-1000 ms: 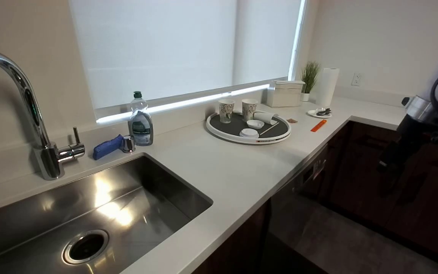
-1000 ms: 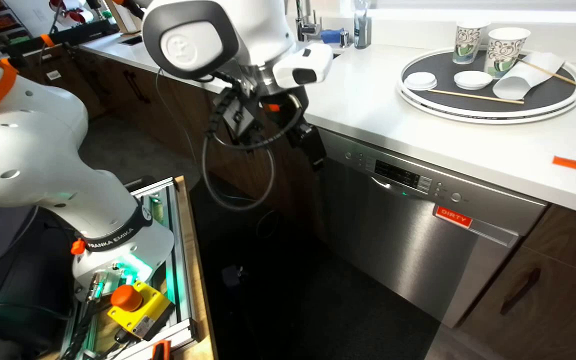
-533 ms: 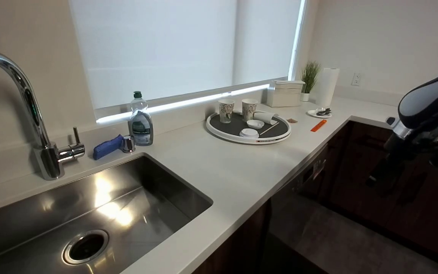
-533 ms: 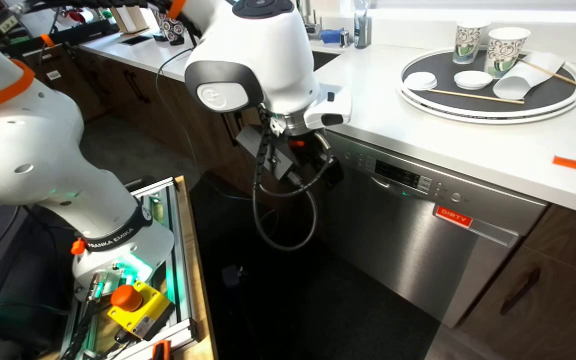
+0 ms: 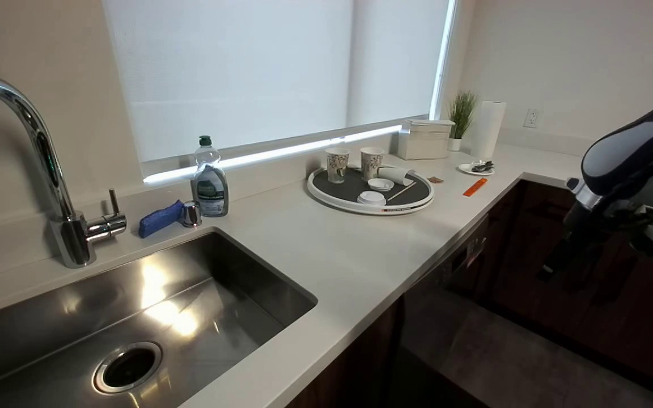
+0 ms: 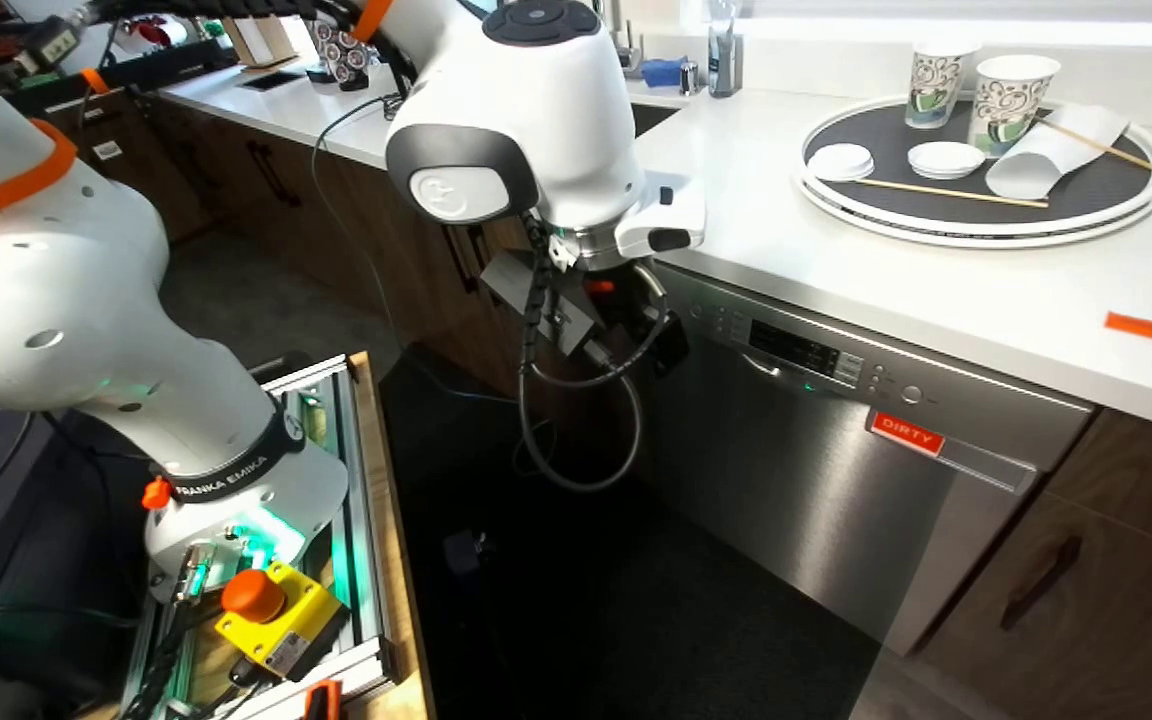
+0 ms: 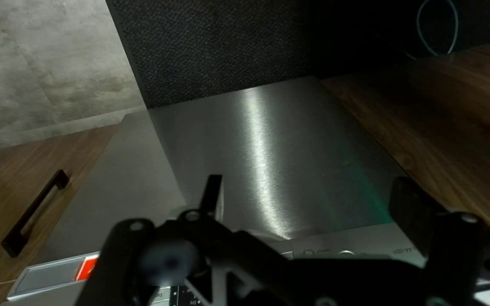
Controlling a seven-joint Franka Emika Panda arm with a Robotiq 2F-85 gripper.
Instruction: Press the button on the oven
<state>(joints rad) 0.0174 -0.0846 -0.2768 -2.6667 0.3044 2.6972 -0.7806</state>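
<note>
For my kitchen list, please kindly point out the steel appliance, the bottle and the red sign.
Steel appliance [image 6: 821, 460], in an exterior view: its door.
Bottle [image 5: 210, 187], in an exterior view: its label.
Red sign [image 6: 907, 433], in an exterior view: its lettering.

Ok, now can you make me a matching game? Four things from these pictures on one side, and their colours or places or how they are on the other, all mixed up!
Things:
1: Bottle
2: Patterned cups
3: DIRTY sign
4: Robot's fingers

Clues:
A: red, on the front of the steel appliance
B: spread apart
C: has a green cap
D: standing on the round tray

Right pairs: 1-C, 2-D, 3-A, 4-B
</note>
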